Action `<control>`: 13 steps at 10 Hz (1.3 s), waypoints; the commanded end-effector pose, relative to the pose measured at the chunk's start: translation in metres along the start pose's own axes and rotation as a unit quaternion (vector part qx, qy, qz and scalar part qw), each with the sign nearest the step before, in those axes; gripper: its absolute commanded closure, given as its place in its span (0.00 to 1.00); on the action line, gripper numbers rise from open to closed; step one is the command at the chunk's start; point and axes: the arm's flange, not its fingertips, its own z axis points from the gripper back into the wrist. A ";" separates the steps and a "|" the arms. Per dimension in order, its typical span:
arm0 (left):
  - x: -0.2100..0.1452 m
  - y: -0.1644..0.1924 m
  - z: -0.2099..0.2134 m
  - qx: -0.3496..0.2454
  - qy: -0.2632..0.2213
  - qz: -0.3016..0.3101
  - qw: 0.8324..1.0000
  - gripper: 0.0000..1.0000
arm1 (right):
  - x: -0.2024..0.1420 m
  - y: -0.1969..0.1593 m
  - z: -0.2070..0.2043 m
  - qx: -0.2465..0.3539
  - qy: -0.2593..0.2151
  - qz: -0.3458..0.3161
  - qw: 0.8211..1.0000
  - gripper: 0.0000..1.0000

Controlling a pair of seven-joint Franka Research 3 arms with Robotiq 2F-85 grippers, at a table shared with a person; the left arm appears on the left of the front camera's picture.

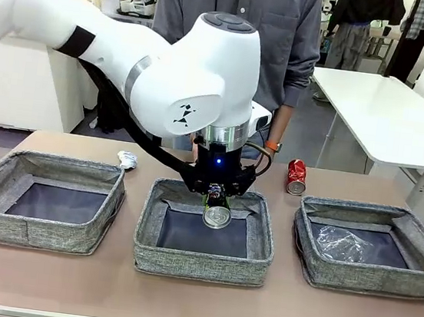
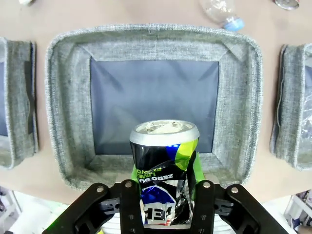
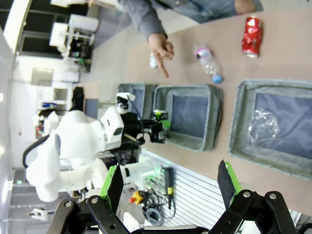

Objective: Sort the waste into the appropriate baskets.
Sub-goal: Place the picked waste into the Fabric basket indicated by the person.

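My left gripper (image 1: 216, 198) hangs over the near part of the middle basket (image 1: 199, 264), shut on a dented dark printed drink can (image 1: 217, 215). In the left wrist view the can (image 2: 163, 146) sits between the green pads of the left gripper (image 2: 164, 168), above the basket's dark base (image 2: 153, 102). A red drink can (image 1: 296, 176) lies on the table behind the right basket (image 1: 367, 280), which holds a crumpled clear plastic wrapper. The white paper wad (image 1: 127, 160) lies behind the left basket (image 1: 37, 230). My right gripper (image 3: 170, 170) stands open, high above the table.
A person (image 1: 286, 59) stands at the far side, one hand (image 3: 161, 48) pointing down at the table near the paper wad. A pink-labelled clear bottle (image 3: 208, 61) lies behind the middle basket. A white table (image 1: 387, 118) stands at the back right.
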 end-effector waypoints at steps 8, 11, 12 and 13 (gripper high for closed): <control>-0.007 0.010 0.005 0.019 -0.048 0.032 0.998 0.00 | 0.001 0.003 0.002 -0.003 0.001 -0.006 1.000 0.00; 0.006 0.047 0.044 -0.076 0.017 -0.086 0.993 0.00 | 0.001 0.003 0.002 -0.003 0.001 -0.006 1.000 0.00; 0.016 0.088 0.070 -0.122 0.020 -0.102 0.987 0.00 | 0.001 0.003 0.002 -0.003 0.001 -0.006 1.000 0.00; 0.021 0.125 0.095 -0.230 0.024 -0.092 0.969 0.00 | 0.001 0.003 0.002 -0.003 0.001 -0.006 1.000 0.00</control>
